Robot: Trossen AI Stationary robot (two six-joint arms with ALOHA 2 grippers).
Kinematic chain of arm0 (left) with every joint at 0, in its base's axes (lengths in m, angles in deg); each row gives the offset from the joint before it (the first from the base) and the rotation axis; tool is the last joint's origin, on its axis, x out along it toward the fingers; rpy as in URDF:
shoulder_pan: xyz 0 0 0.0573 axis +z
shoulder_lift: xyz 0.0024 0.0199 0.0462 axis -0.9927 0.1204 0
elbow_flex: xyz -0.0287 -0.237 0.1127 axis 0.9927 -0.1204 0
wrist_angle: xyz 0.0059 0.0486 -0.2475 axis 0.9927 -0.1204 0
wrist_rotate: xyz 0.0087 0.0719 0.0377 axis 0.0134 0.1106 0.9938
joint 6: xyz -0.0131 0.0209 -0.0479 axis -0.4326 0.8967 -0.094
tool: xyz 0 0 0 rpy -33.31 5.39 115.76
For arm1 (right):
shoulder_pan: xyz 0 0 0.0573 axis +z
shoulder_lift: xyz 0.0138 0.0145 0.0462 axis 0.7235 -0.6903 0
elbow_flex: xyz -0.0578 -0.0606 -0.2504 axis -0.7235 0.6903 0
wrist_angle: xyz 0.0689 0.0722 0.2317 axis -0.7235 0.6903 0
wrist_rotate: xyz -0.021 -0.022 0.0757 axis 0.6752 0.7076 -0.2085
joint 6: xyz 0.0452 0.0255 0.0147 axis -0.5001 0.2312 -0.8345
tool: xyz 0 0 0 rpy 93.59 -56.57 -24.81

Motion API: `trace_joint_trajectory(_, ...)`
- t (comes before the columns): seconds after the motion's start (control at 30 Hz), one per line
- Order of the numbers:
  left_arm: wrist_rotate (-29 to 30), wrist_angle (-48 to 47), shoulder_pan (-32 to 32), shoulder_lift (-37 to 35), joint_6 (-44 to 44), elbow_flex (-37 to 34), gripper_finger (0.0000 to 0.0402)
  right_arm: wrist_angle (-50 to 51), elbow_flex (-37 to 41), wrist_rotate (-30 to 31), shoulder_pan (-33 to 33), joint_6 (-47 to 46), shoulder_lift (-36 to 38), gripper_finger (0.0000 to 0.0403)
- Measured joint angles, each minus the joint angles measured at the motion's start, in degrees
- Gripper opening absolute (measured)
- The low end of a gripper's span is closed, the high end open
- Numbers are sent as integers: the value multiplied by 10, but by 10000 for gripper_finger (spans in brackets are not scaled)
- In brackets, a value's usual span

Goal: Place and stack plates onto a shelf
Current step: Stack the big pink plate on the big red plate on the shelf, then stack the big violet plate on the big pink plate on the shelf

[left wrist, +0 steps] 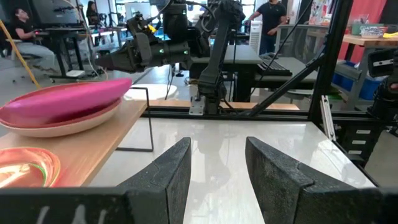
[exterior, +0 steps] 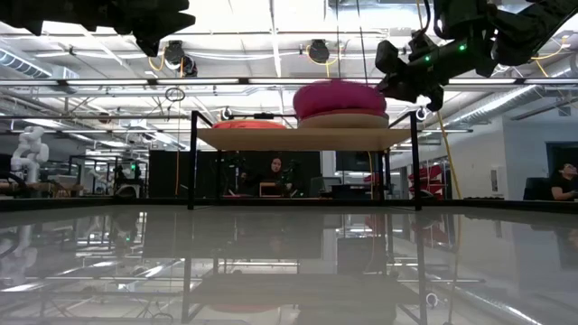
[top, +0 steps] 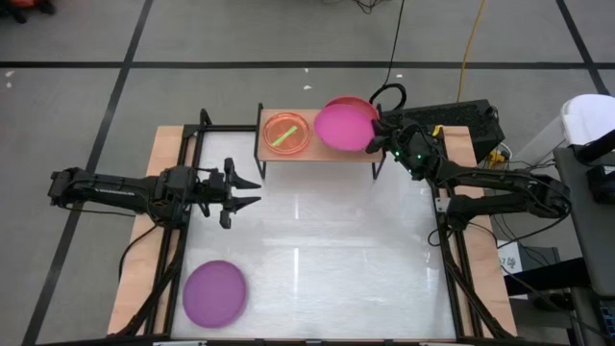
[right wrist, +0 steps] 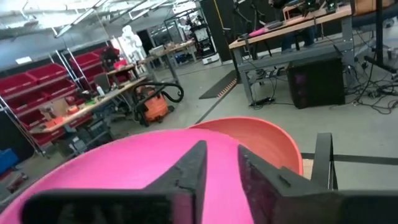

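Note:
The shelf (top: 322, 154) stands at the table's far edge. On its right half a magenta plate (top: 344, 125) lies on a beige plate (left wrist: 62, 129), with a red plate's rim (right wrist: 264, 137) showing beyond it. On its left half sits a thin green strip (top: 285, 133) on an orange plate. A purple plate (top: 214, 293) lies flat on the table near the near-left corner. My right gripper (top: 373, 137) is at the magenta plate's right edge, fingers a little apart around it. My left gripper (top: 256, 190) hovers open over the table, left of the shelf. My right gripper's fingers (right wrist: 186, 174) reach from the table's right to the magenta plate's right rim (top: 366, 142). The plate's rim is between the fingers. I cannot tell whether they touch it.
The shelf's thin black legs (exterior: 192, 162) stand on the glossy white tabletop (top: 327, 250). Black frame rails (top: 183, 163) run along the table's left and right sides. People sit and stand at benches in the room beyond.

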Motion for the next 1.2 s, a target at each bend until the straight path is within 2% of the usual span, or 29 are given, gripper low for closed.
trace_joint_trajectory(0.23, 0, 0, 0, 0, 1, 0, 159, -16, 0, -2, 0, 7, 0, 166)
trace_joint_trajectory(0.3, 0, 0, 0, 0, 2, 0, 159, -34, 0, -20, 2, 10, 0, 183)
trace_joint_trajectory(0.53, 0, 0, 0, 0, 2, 0, 159, -137, 0, -256, 17, 70, 0, 200)
trace_joint_trajectory(0.6, 0, 0, 0, 5, -1, 0, 159, -146, 0, -297, 32, 82, 0, 197)
trace_joint_trajectory(0.7, -4, -13, -15, 28, -71, 3, 159, -144, 0, -318, 60, 111, 0, 191)
trace_joint_trajectory(0.8, 6, -95, -44, 69, -85, 43, 159, -145, 0, -318, 82, 155, 0, 188)
trace_joint_trajectory(0.9, 50, -254, -73, 122, -84, 116, 159, -159, 0, -315, 91, 172, 0, 188)
trace_joint_trajectory(0.97, 57, -368, -84, 160, -87, 159, 159, -162, 0, -315, 95, 172, 0, 188)
trace_joint_trajectory(1.07, 57, -455, -92, 210, -87, 194, 159, -158, 0, -314, 101, 172, 0, 188)
trace_joint_trajectory(1.13, 41, -495, -93, 238, -89, 191, 159, -149, 0, -314, 106, 175, 0, 188)
trace_joint_trajectory(1.2, -20, -526, -90, 267, -96, 181, 159, -133, 0, -316, 111, 176, 0, 188)
